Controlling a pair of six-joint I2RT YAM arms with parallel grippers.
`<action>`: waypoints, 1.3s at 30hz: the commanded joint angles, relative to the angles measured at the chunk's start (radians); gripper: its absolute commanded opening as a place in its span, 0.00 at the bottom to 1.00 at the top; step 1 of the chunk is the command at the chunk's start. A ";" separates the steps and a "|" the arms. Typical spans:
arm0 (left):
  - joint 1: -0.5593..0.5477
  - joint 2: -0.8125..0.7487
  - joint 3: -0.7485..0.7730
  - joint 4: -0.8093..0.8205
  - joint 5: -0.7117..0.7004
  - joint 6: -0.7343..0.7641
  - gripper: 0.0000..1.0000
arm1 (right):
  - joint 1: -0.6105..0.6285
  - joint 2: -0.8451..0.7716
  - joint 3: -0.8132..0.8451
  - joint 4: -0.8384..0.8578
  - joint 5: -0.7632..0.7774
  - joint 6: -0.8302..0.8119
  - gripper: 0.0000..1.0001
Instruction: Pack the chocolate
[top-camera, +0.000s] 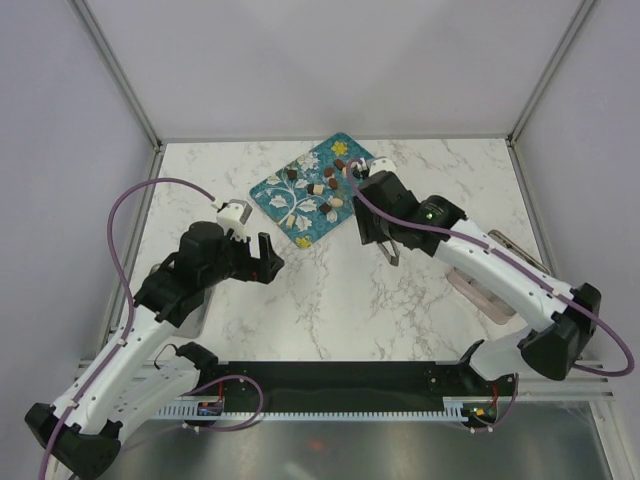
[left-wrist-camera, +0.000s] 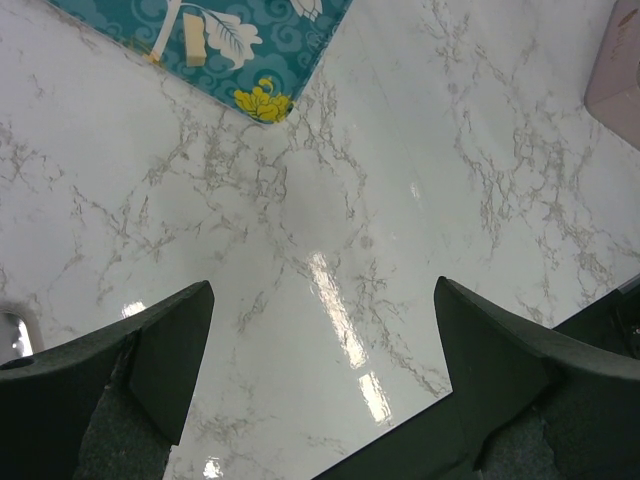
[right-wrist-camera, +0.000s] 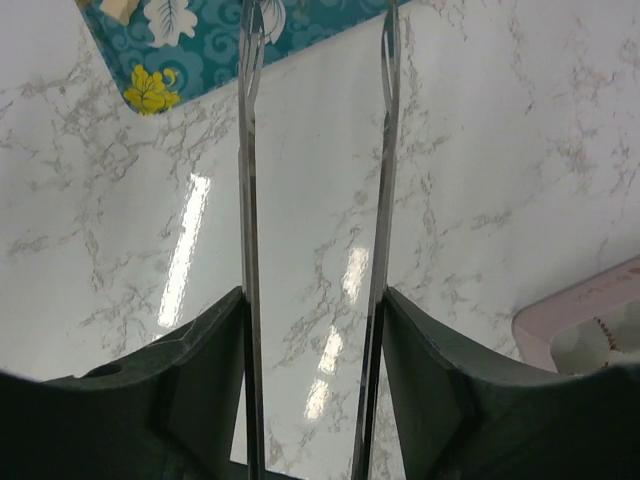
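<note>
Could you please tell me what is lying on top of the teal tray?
Small chocolates, dark brown, light brown and cream, lie scattered on the tray. The right arm covers one edge, so anything there is hidden.

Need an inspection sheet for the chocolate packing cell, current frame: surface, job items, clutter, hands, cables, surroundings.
Surface: glossy white marble table, with glare streaks.
Job's things: chocolate pieces scattered on the teal tray; pink box at right, partly under the right arm.
Clutter: pale object by the left arm, mostly hidden.
Hands: left hand open, empty, over bare table; right hand partly open around tongs, tips at the tray's edge.
Cables: purple cable looped along each arm, the right one over the tray's edge.
Surroundings: plain walls, metal frame posts.
</note>
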 joint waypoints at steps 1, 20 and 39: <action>-0.003 0.008 0.001 0.011 -0.011 0.036 1.00 | -0.063 0.096 0.100 0.112 -0.035 -0.175 0.59; -0.003 -0.060 0.015 0.010 -0.087 0.034 0.99 | -0.196 0.540 0.315 0.245 -0.348 -0.332 0.46; -0.003 -0.055 0.015 0.008 -0.103 0.034 0.99 | -0.195 0.557 0.220 0.253 -0.377 -0.299 0.47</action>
